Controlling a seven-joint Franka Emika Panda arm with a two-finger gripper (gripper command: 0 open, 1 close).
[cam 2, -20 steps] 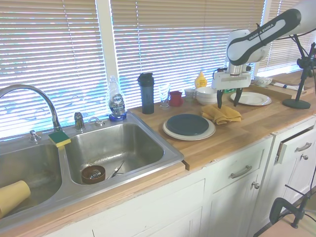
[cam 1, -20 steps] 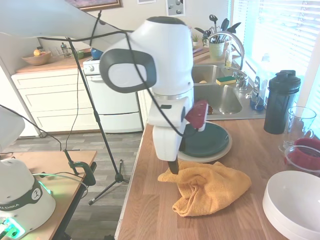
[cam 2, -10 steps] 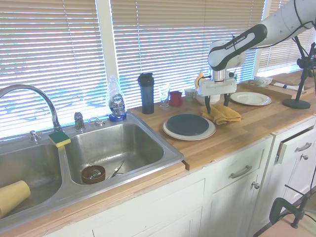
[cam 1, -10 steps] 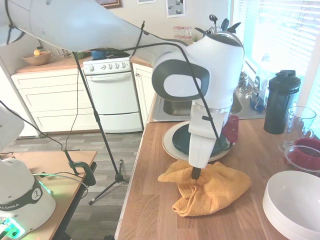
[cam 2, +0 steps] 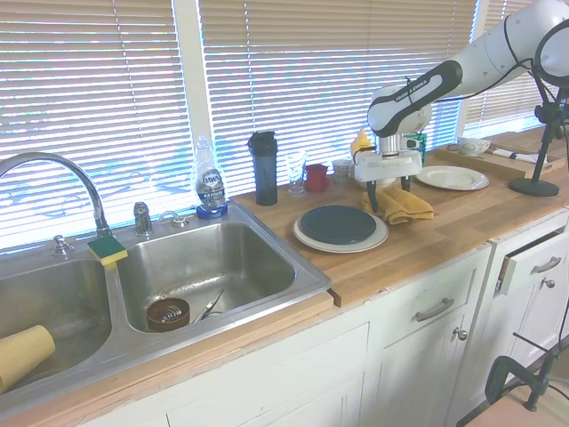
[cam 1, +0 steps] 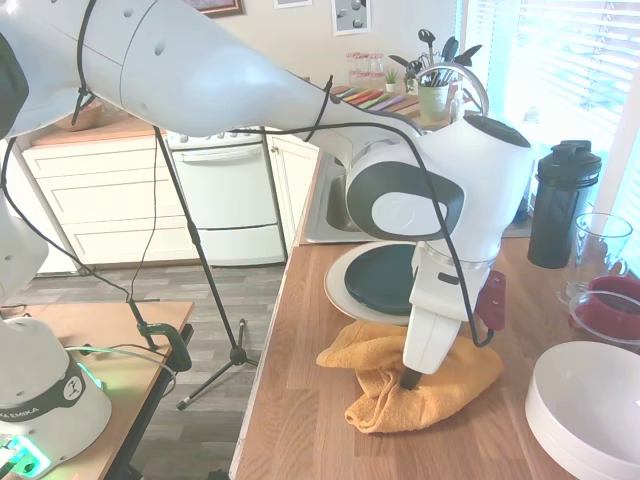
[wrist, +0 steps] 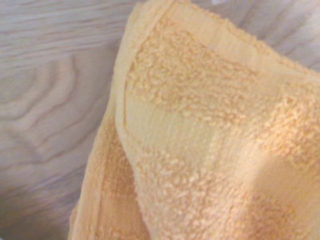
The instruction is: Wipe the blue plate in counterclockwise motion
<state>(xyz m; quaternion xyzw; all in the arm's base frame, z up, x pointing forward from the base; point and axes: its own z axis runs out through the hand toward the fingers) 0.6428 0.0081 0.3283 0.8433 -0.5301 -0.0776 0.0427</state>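
1. Step in hand, judged: picking up the yellow terry towel (cam 1: 425, 375) before any wiping; blue plate (cam 2: 337, 223) still bare.
2. Gripper (cam 2: 388, 192) low over the towel, fingers spread to either side of the crumpled heap, nothing pinched.
3. Best closed on a thick fold near the middle, so no loose corner drags.
4. Blue plate stacked on a larger cream plate (cam 2: 307, 238), just beside the towel, toward the sink (cam 2: 213, 267).
5. Wooden counter (cam 1: 300, 400) edge close on the towel's near side; white bowls (cam 1: 590, 400) and dark shaker bottle (cam 1: 560, 205) close beyond; open room mostly over the plates.
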